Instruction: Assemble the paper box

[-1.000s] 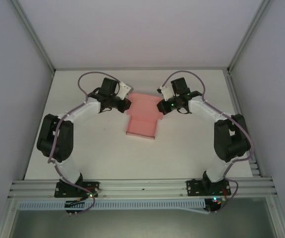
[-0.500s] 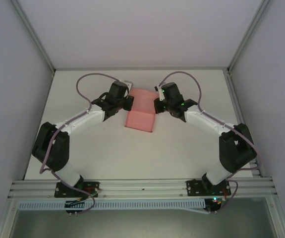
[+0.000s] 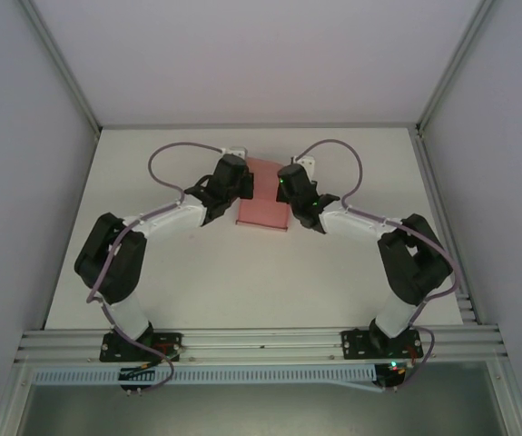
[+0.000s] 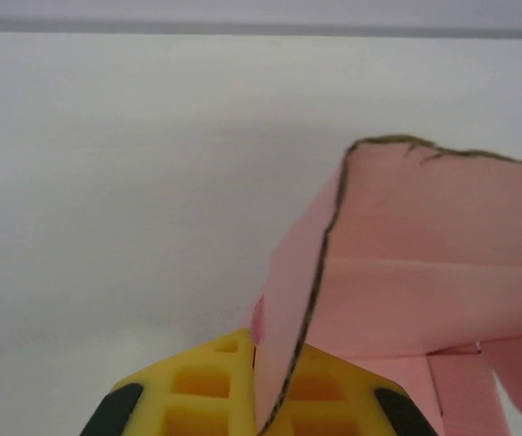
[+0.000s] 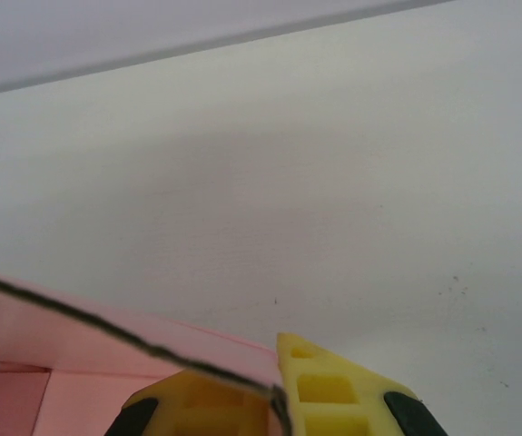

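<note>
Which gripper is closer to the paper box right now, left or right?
Neither, both are gripping it. The left gripper is shut on the left side of the paper box, and the right gripper is shut on its right side.

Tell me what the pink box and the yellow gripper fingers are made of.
The paper box: thin matte card, it seems; it curves, holds creases, and its cut edge is dark brown. The yellow fingers: probably moulded or printed plastic with a dull finish and square recessed pockets.
</note>
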